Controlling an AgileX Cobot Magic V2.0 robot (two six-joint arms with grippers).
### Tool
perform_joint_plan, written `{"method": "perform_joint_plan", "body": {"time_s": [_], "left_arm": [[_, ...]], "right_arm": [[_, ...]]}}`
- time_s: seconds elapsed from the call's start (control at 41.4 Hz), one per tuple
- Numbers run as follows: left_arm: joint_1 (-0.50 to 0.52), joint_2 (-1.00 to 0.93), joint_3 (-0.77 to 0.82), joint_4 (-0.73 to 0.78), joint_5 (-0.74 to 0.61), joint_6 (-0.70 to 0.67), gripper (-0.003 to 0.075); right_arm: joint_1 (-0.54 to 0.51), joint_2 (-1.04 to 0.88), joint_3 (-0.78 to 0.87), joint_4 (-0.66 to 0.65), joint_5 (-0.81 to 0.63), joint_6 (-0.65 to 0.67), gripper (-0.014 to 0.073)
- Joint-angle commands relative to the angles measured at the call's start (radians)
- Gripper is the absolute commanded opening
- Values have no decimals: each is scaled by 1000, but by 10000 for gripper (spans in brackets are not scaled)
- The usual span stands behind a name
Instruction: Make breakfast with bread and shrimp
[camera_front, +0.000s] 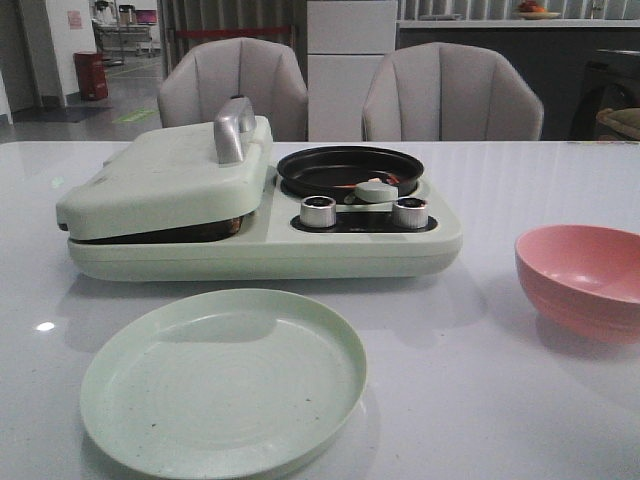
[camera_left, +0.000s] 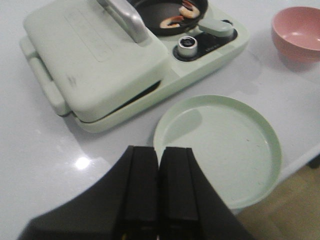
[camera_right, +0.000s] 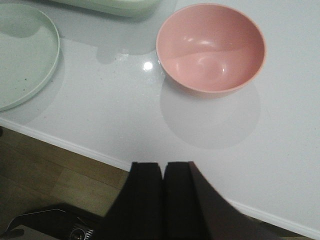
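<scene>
White table (camera_front: 500, 380) — shrimp (camera_left: 175, 21) in pan (camera_front: 350, 170), both grippers closed.

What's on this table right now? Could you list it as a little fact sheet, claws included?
Cooker: pale green breakfast maker, lid nearly closed, slightly ajar
Pan: black pan on its right side
Shrimp: shrimp in the pan
Bread: not visible
Plate: green plate, empty, front
Bowl: pink bowl, empty, right
Left claw: left claw shut, empty
Right claw: right claw shut, empty

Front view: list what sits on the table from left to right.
Pale green breakfast-maker lid with metal handle → round black frying pan holding shrimp → pink plastic bowl. The round pale green plate overlaps the lid and pan in this order, so it is left out.
</scene>
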Motion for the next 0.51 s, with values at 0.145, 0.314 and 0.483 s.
{"method": "perform_joint_plan", "body": {"time_s": [0.145,0.314,0.483], "left_arm": [[200,-256,262,29,-386,-6,98],[282,-453,476,18,-497,-6,98],[330,-601,604,-41,-518,-6,98]], "right_arm": [[1,1,-25,-3,-60,2,16],[1,1,-25,-3,-60,2,16],[1,1,-25,-3,-60,2,16]]}}
